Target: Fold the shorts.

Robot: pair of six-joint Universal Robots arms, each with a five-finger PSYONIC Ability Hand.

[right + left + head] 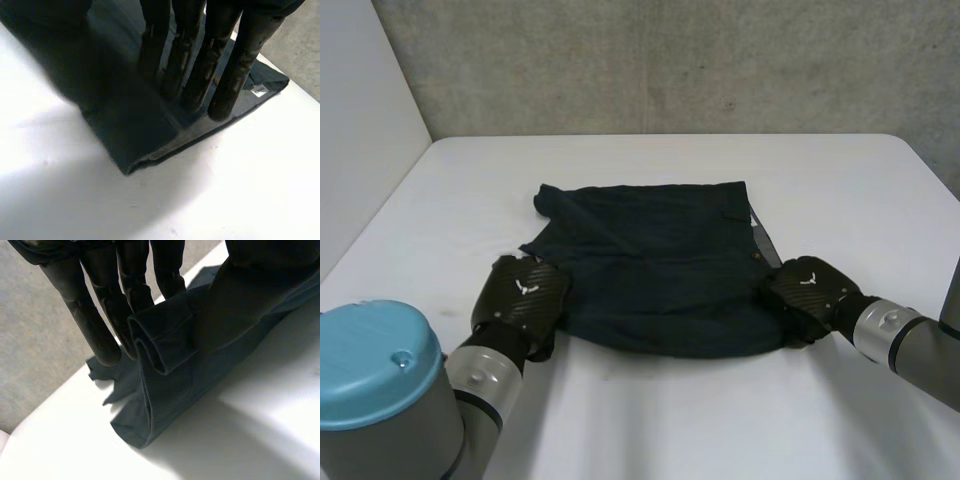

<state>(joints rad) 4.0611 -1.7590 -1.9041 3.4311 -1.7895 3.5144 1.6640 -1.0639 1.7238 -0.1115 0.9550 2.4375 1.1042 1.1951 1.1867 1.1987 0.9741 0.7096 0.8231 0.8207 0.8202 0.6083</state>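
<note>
Navy shorts [655, 268] lie doubled on the white table [650, 425]. The left hand [520, 293] holds a curled hem [160, 340] off the table between thumb and fingers — the right hand [807, 288] presses its own flat on the opposite corner. Released, that roll could spring open.

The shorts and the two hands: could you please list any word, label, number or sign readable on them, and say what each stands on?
White tag on the shorts, at a corner beside the right hand: print too small to read.
White emblem on the back of the left hand: a mark, no letters.
The right hand's back: the same mark.
No word or number is readable.
</note>
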